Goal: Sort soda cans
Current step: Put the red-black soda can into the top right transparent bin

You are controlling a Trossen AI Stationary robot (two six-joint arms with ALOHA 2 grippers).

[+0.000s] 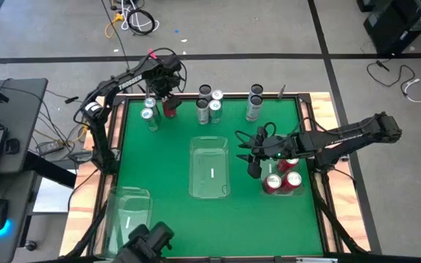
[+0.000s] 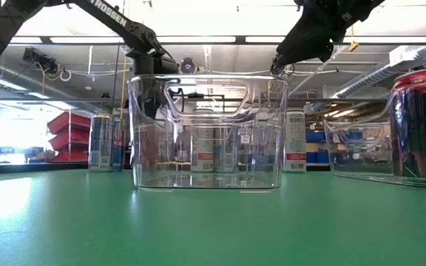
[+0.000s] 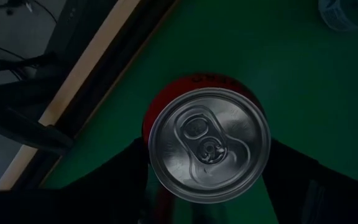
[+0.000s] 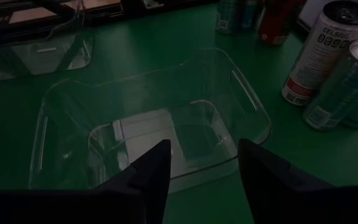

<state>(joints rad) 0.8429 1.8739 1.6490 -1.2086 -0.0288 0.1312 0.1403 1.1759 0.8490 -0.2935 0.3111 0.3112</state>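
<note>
red soda can (image 3: 207, 140) sits between the left jaws (image 3: 207, 180); right jaws (image 4: 201, 168) gape empty over a clear bin (image 4: 148, 118).

Red can (image 3: 207, 146) upright, silver top with pull tab seen, flanked by left gripper (image 1: 168, 99) fingers. Two pale-topped silver cans (image 1: 149, 115) just beside that gripper. Four grey/silver cans (image 1: 209, 104) and two more (image 1: 254, 102) upright, well apart. Red cans (image 1: 282, 181) grouped just beside right gripper (image 1: 253, 155).
</note>
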